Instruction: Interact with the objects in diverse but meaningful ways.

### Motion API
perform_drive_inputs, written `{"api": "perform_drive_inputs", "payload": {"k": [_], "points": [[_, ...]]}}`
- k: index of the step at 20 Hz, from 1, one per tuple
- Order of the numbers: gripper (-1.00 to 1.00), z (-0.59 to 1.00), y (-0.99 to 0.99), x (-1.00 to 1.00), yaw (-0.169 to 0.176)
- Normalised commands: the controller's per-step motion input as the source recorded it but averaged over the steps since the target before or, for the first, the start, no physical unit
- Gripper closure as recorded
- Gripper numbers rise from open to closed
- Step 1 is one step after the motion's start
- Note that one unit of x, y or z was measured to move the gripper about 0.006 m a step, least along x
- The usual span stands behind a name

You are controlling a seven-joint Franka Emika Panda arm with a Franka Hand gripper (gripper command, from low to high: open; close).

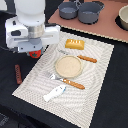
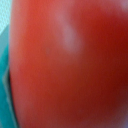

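The tomato point(image 2: 70, 65) fills nearly the whole wrist view: smooth, glossy red, rounded, with a pale soft highlight on its skin, and too blurred for finer detail. In the exterior view only a small red piece of it point(image 1: 34, 53) shows beneath the hand point(image 1: 33, 52), which appears clamped on it beside the left edge of the striped placemat point(image 1: 95, 95), near its far-left corner.

Landmark: the round tan plate point(image 1: 68, 66) at the middle of the placemat. The yellow-orange ridged bread block point(image 1: 75, 44) lies beyond the plate, toward the grey pots point(image 1: 80, 11). The white fish point(image 1: 54, 92) lies on the near side of the plate, close to the placemat's edge. The thin dark-brown sausage point(image 1: 18, 73) lies off the placemat on the black surface point(image 1: 10, 105), well apart from the plate toward the exterior view's left. An orange-handled fork point(image 1: 67, 81) and an orange-handled knife point(image 1: 80, 56) lie just beside the plate, on opposite sides.
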Motion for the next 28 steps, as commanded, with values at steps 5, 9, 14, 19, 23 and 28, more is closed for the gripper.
{"api": "perform_drive_inputs", "payload": {"k": [5,9,14,19,23,28], "points": [[1.00,0.00,0.76,-0.45,0.076],[1.00,-0.19,0.60,-0.36,0.108],[1.00,-0.34,0.41,-0.33,0.113],[1.00,-0.32,0.18,-0.11,0.064],[1.00,-0.38,0.19,-0.32,0.073],[-1.00,-0.22,0.14,-0.17,0.033]]}}
